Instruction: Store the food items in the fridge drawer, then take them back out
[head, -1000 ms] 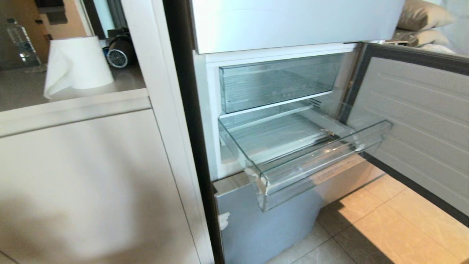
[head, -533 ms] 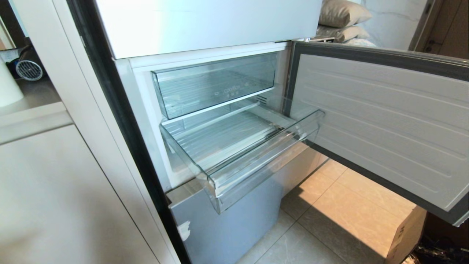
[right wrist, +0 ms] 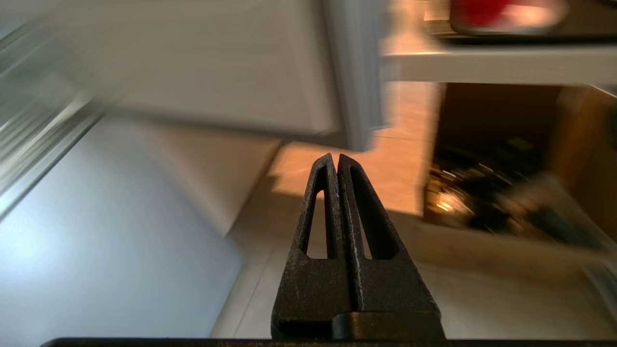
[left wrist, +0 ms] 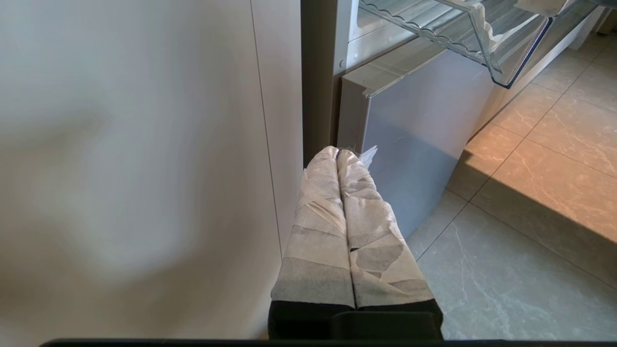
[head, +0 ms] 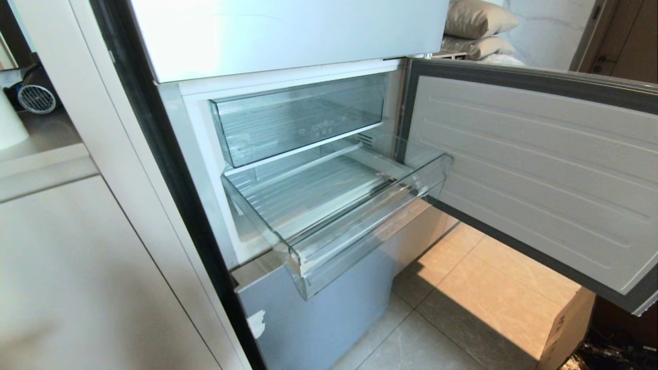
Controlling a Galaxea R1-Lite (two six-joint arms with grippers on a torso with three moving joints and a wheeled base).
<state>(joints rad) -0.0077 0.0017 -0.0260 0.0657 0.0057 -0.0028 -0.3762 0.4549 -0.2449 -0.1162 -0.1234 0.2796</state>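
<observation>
Two clear drawers in the open fridge compartment: upper drawer (head: 298, 121) with a plain flat front, pushed in; below it the fridge drawer (head: 354, 226) with ribbed floor and stepped double front lip, pulled out over the grey lower front panel (head: 318, 318). Nothing visible inside either drawer. One fridge door (head: 534, 174) swung open on the right, its far edge cut off by the frame. Neither arm shows in the head view. Left gripper (left wrist: 337, 154): two fingers wrapped in white tape, pressed together, holding nothing, hanging low beside the white cabinet side (left wrist: 144, 144) and just in front of the lower front panel; only a corner of the fridge drawer reaches into that view. Right gripper (right wrist: 336, 159): two black slotted fingers closed tip to tip, empty, aimed toward the tiled floor (right wrist: 337, 164) under the door's lower edge. Right wrist view is heavily motion-smeared. One red blurred shape (right wrist: 501, 12) sits in a dark tray above a white ledge (right wrist: 496, 65) at the frame edge, cut off; can't tell whether it is the tomato-like food item. No food item identifiable in the head or left wrist views. One cardboard box (head: 568, 329) on the floor under the door, partly cropped. Stacked pillows (head: 478, 28) behind the door, count unclear. One small round fan-like object (head: 36, 97) on the counter at far left, partly hidden.
</observation>
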